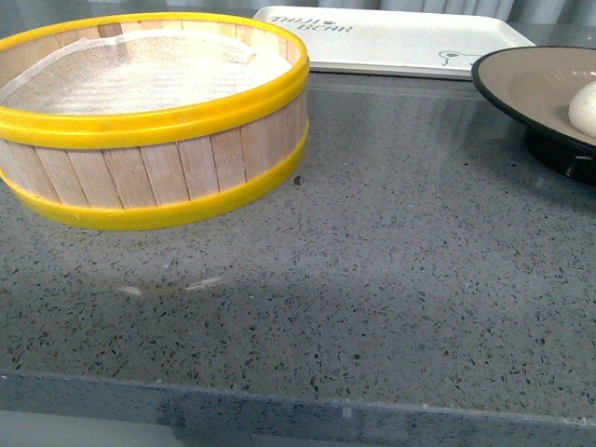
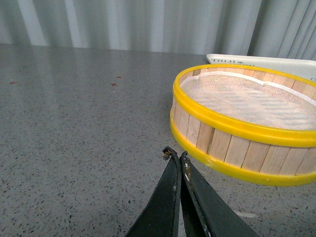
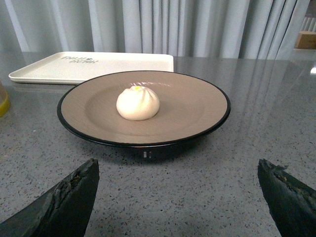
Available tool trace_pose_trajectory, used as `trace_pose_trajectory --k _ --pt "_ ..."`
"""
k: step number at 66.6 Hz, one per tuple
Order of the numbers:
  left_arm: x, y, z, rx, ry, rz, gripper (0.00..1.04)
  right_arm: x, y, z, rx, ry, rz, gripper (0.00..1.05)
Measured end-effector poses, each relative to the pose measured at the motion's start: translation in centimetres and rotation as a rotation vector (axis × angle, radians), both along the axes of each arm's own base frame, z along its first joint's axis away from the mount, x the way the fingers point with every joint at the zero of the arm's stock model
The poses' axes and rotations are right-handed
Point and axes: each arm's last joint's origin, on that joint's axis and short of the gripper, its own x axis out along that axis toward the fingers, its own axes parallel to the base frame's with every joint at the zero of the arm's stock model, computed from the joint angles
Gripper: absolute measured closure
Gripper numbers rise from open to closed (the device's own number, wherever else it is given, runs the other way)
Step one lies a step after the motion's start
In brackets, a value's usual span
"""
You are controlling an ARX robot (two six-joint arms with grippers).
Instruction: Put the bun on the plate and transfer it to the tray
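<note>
The pale, pleated, yellow-dotted bun (image 3: 138, 103) sits centred on the plate (image 3: 197, 106). My right claw (image 3: 177, 167) gapes; my left claw (image 2: 175, 154) is pinched together.

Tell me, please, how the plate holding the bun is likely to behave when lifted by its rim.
The plate looks rigid and glossy, so it probably will not flex but could slip in a rim grip. The bun sits loose at its centre and may roll if the plate tilts.
</note>
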Motion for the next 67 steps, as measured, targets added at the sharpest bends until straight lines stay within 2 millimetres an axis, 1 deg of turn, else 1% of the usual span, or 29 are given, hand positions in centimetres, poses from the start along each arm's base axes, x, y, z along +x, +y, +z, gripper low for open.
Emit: trace_pose_trajectory --k 8,13,18,30,32,34,35,38,42,43,55,56,60,62,64,67 --pt "-0.2 0.0 0.0 0.000 0.002 0.000 1.01 0.0 0.0 0.0 0.000 0.000 0.000 0.09" --pt "-0.9 0.0 -0.5 -0.001 0.037 0.000 1.01 0.0 0.0 0.0 0.000 0.000 0.000 0.09" --pt "-1.3 0.0 -0.3 0.000 0.005 0.000 1.01 0.0 0.0 0.0 0.000 0.000 0.000 0.09" --pt "-1.3 0.0 -0.3 -0.001 0.008 0.000 1.01 0.0 0.0 0.0 0.000 0.000 0.000 0.09" --pt "-1.3 0.0 -0.3 -0.001 0.008 0.000 0.96 0.0 0.0 0.0 0.000 0.000 0.000 0.09" --pt "-1.3 0.0 -0.3 -0.001 0.008 0.000 0.89 0.0 0.0 0.0 0.000 0.000 0.000 0.09" --pt "-1.3 0.0 -0.3 -0.001 0.008 0.000 0.84 0.0 0.0 0.0 0.000 0.000 0.000 0.09" --pt "-1.3 0.0 -0.3 -0.001 0.008 0.000 0.76 0.0 0.0 0.0 0.000 0.000 0.000 0.09" --pt "-1.3 0.0 -0.3 -0.001 0.008 0.000 0.62 0.0 0.0 0.0 0.000 0.000 0.000 0.09" --pt "-1.3 0.0 -0.3 -0.001 0.008 0.000 0.57 0.0 0.0 0.0 0.000 0.000 0.000 0.09" --pt "-1.3 0.0 -0.3 -0.001 0.008 0.000 0.26 0.0 0.0 0.0 0.000 0.000 -0.005 0.09" --pt "-1.3 0.0 -0.3 -0.001 0.008 0.000 0.25 0.0 0.0 0.0 -0.005 0.003 -0.015 0.09" --pt "-1.3 0.0 -0.3 -0.001 0.008 0.000 0.14 0.3 0.0 0.2 -0.056 0.005 -0.143 0.09" --pt "-1.3 0.0 -0.3 -0.001 0.008 0.001 0.07 0.6 0.0 0.6 -0.088 0.002 -0.216 0.09" --pt "-1.3 0.0 -0.3 -0.001 0.008 0.000 0.05 0.9 -0.1 1.0 -0.099 -0.007 -0.230 0.09" --pt "-1.3 0.0 -0.3 -0.001 0.008 0.000 0.07 1.4 -0.2 1.7 -0.096 -0.026 -0.234 0.09"
